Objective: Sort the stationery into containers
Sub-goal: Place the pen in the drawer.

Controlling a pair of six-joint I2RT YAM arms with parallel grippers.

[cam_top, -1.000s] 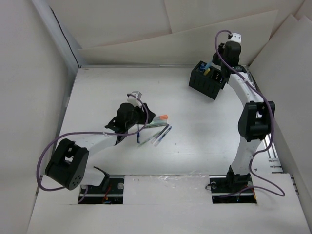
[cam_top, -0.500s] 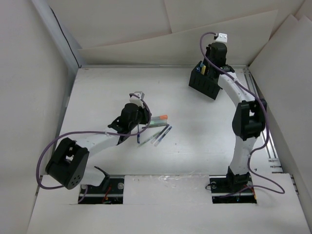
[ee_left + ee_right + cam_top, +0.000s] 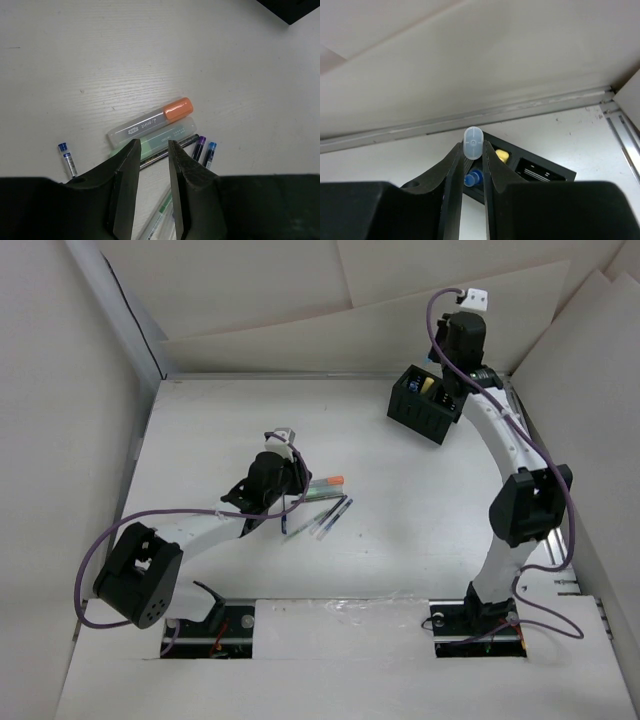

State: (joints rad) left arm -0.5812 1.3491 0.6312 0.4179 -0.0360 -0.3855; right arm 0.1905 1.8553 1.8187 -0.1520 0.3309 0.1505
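**Left gripper over the loose pens, right gripper holding one at the organiser**

Nearest the arm bases, the left gripper (image 3: 152, 144) hangs low over a cluster of pens at mid-table. Its jaws stand a narrow gap apart with nothing between them. The tips do not touch the pens below.

Just beyond the tips lies the orange-capped marker (image 3: 150, 121), with a pale green marker (image 3: 172, 136) pressed against its near side. A purple-capped pen (image 3: 199, 146) and a blue-capped pen (image 3: 210, 151) lie side by side to the right. A short blue-tipped pen (image 3: 66, 159) lies apart on the left. The thin green pen (image 3: 161, 222) shows only as a sliver between the fingers; the gripper body hides the rest.

Past the cluster, an open stretch of table (image 3: 200, 430) runs to the back edge and to the card walls (image 3: 60, 390) on the left.

In the far right corner sits the organiser (image 3: 415, 420), turned at an angle and close to the back wall. A rail (image 3: 560, 560) runs along the table's right edge.

The right gripper (image 3: 472, 146) is above the organiser, clamped on a frosted-capped pen (image 3: 473, 139). Only the pen's rounded end shows, and its barrel is hidden between the fingers. Below it, a blue pen (image 3: 472, 177) and a yellow marker (image 3: 501, 157) stand in the compartments. Whether the held pen touches the blue one cannot be told.
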